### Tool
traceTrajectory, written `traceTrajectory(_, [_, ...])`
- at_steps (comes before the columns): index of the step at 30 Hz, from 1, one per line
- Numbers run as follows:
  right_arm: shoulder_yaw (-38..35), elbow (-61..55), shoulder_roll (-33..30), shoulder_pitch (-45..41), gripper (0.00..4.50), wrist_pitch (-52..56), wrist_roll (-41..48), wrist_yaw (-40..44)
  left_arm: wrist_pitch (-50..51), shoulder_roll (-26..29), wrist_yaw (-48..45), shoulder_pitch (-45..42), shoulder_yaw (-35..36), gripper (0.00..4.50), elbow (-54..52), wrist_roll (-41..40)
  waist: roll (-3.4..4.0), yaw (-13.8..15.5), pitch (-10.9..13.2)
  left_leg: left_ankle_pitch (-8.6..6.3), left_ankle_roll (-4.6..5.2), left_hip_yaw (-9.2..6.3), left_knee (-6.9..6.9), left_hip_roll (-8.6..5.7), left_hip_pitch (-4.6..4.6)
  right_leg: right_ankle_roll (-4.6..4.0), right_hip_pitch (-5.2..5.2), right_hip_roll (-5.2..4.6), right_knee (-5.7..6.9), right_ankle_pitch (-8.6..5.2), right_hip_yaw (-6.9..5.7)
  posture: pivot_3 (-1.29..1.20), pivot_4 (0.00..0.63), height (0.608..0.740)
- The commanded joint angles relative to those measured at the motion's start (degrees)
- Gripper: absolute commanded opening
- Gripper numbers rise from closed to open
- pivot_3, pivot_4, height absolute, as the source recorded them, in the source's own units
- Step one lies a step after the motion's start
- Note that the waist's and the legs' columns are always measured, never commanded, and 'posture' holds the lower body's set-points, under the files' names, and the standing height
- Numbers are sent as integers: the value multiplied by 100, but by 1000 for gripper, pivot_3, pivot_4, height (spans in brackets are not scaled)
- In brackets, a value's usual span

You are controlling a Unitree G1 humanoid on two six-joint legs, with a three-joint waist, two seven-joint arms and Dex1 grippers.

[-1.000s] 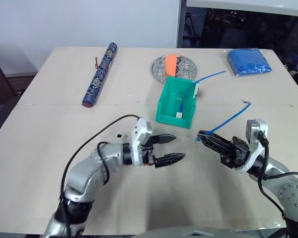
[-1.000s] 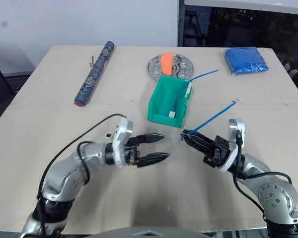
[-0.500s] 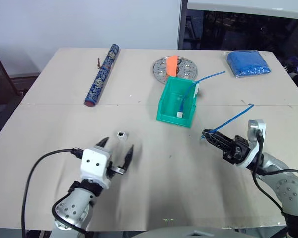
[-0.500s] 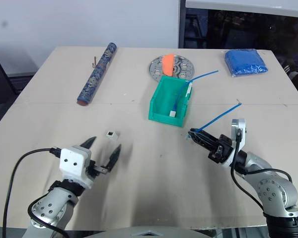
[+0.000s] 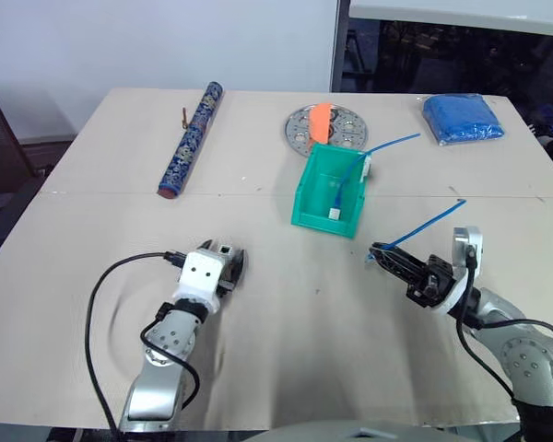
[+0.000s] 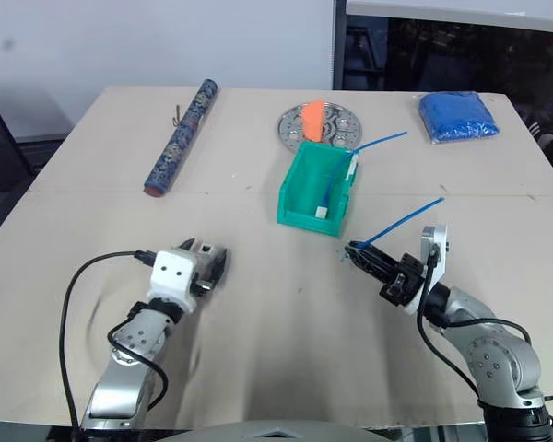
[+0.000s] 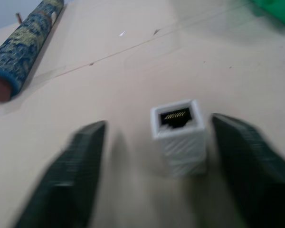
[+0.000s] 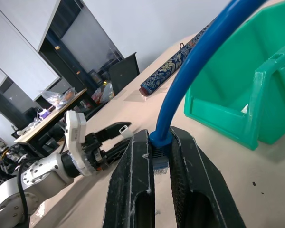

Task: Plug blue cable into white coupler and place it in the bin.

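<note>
The left gripper (image 7: 154, 166) lies low on the table, fingers spread apart either side of the white coupler (image 7: 179, 137) — not touching it; the right gripper (image 8: 160, 156) is pressed together on the blue cable (image 8: 190, 80) by its plug; the bin (image 5: 330, 191) sits beyond, between both hands

Ribbed white coupler (image 7: 179, 137) — matt plastic

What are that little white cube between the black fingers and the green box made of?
The small white ribbed cube with a dark socket looks like matte moulded plastic: grooved sides, gold contacts inside. The teal-green open-top bin also looks like plastic, slightly glossy, with thin moulded walls and rim. Neither can be confirmed by sight alone.
</note>
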Motion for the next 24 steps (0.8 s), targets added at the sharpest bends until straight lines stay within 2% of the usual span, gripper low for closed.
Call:
traceTrajectory(1, [-57,-287,17,36,0,-132,16,-32,-99,73,-259,74,-114,1430,235,-110,12,1,-11,0,0,0,0,0,0,-1,0,0,0,-1,0,0,150,740])
traceTrajectory(3, [-72,-290,10,35,0,-143,-1,-42,-107,90,-383,-5,-148,569,331,-182,16,2,-17,0,0,0,0,0,0,-2,1,0,0,-1,0,0,150,740])
traceTrajectory(6, [-48,-330,-44,-43,0,-145,-50,-45,-156,153,-742,-336,-286,560,480,-342,29,30,-25,0,0,0,0,-1,0,-2,3,0,0,-1,0,0,150,740])
traceTrajectory(8, [-1,-370,-104,-205,0,-148,-128,-44,-149,259,-1474,-664,-494,560,556,-757,31,73,-25,1,0,-2,1,-2,2,-7,5,0,0,-4,-1,0,150,740])
traceTrajectory(12, [600,-348,-456,-810,0,-334,-825,456,-26,822,-3891,-1618,-1198,560,956,-1632,21,28,-25,4,-6,-1,6,-2,-1,-17,3,1,1,-9,-1,0,150,740])
traceTrajectory(16, [1385,87,-680,-1418,0,-874,-1776,1018,-415,1108,-5490,-2760,-1883,560,2046,-1567,20,-23,-27,4,-6,-3,3,-1,-2,-5,-1,4,3,-2,-2,0,150,740])
traceTrajectory(20, [1793,703,-621,-1738,0,-1446,-2462,1281,-927,916,-6223,-3629,-2245,560,3180,-1344,20,-27,-26,4,-6,-2,0,-2,-9,1,-3,5,-7,1,-2,0,150,740])
traceTrajectory(24, [1999,1067,-603,-1822,0,-1866,-2920,1432,-1409,647,-6484,-4195,-2328,560,4103,-1160,19,1,-26,3,-5,-3,-3,-4,-20,1,-4,2,-20,1,-7,0,150,740])
